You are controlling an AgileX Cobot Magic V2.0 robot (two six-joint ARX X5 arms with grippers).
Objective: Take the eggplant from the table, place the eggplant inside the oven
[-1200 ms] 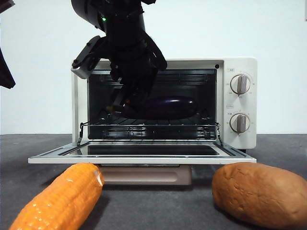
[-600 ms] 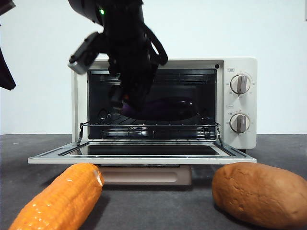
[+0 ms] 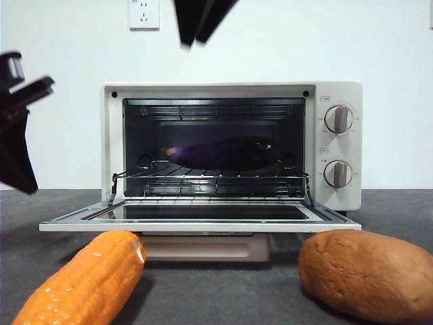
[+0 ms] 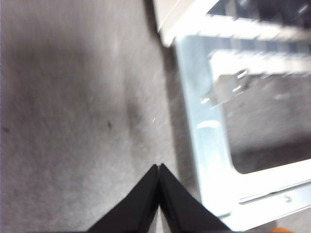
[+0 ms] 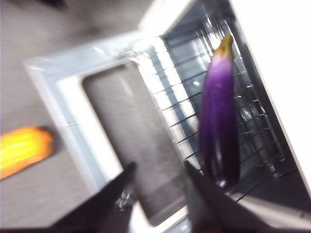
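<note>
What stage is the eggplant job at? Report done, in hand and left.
Done: the eggplant lies on the wire rack inside the oven, no longer held. In hand: nothing; the right gripper is open, above the open door, and the left gripper is shut over the table. Left: nothing of the placing itself.

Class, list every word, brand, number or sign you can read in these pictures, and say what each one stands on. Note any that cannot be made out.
No text can be read with certainty.
Small labels above the two knobs of the toaster oven: too small to read.
Marks ringing each knob: too small to read.
Wall socket: no readable print.
Both wrist views: blurred, no text.
</note>
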